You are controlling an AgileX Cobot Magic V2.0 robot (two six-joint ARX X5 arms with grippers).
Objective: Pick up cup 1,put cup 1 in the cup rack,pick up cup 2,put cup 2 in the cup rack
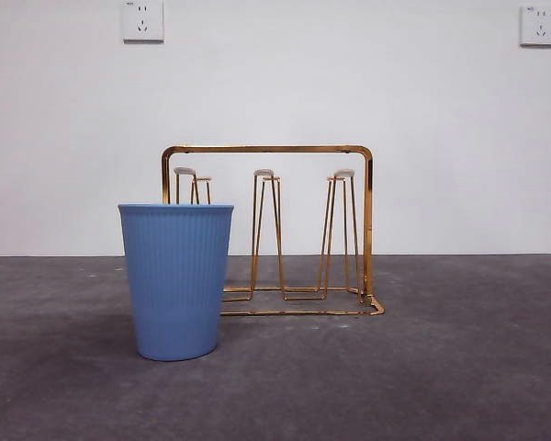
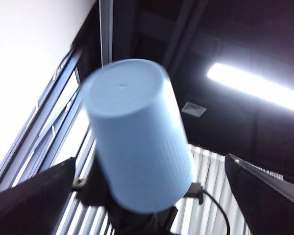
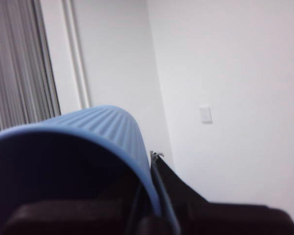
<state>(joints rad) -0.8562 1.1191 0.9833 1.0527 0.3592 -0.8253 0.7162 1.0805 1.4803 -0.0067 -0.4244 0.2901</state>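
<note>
A blue ribbed cup [image 1: 176,280] stands upright on the table, just in front of the left end of the gold wire cup rack [image 1: 294,230], whose white-tipped prongs are bare. Neither arm shows in the front view. A second blue cup [image 3: 88,147] is raised off the table, with my right gripper [image 3: 154,196] shut on its rim wall. The left wrist view shows this cup [image 2: 137,142] from below against the ceiling, held at its mouth by the dark right gripper [image 2: 137,220]. My left gripper [image 2: 149,161] is open, its jaws wide apart and holding nothing.
The dark grey table [image 1: 459,367] runs back to a white wall with two sockets [image 1: 142,20]. The rack's tall arched handle frame [image 1: 266,149] stands behind the front bar of its base.
</note>
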